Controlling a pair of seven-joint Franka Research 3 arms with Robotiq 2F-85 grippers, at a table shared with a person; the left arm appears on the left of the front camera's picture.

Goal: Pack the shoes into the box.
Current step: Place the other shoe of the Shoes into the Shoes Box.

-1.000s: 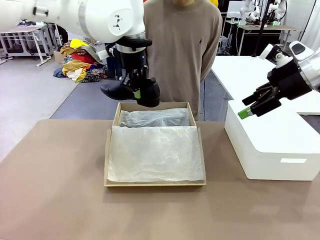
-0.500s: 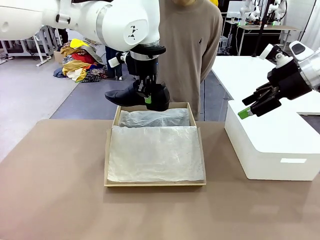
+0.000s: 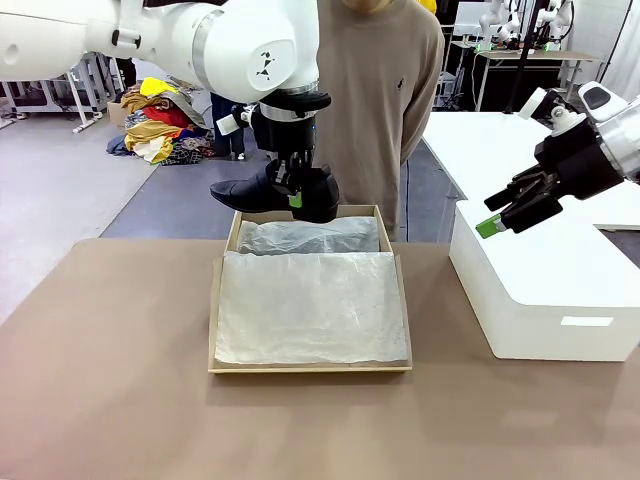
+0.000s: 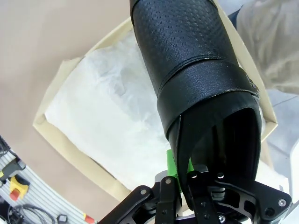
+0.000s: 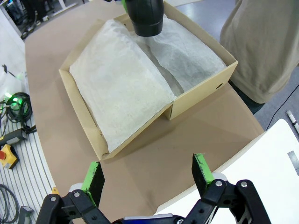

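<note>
A glossy black dress shoe (image 3: 250, 190) hangs in the air over the far rim of the tan cardboard shoebox (image 3: 213, 330). The left fingers (image 3: 297, 200) are clamped on its heel end, and the left wrist view shows the green pad (image 4: 172, 162) pressed to the outside of the heel wall. The toe points to the robot's left and appears to overhang the box's left wall. The sole sits roughly level above the crumpled white tissue paper (image 3: 310, 238) in the deep far half. A flatter tissue sheet (image 3: 310, 305) covers the nearer half, which looks like the opened flap. The step in hand seems to be placing the shoe. To do it well, draw the shoe slightly toward the robot and to its right so that toe and heel both clear the walls. Then lower it sole-first along the compartment's length. Let go only once the tissue takes the weight, since a thin heel wall could slip or twist. The person (image 3: 365, 90) stands just behind the box, so a straight descent is safest. The right fingers (image 3: 487, 228) are spread wide and empty above the white block-shaped box (image 3: 545, 300), well away from the work. Whether a second shoe lies under the tissue cannot be told.
</note>
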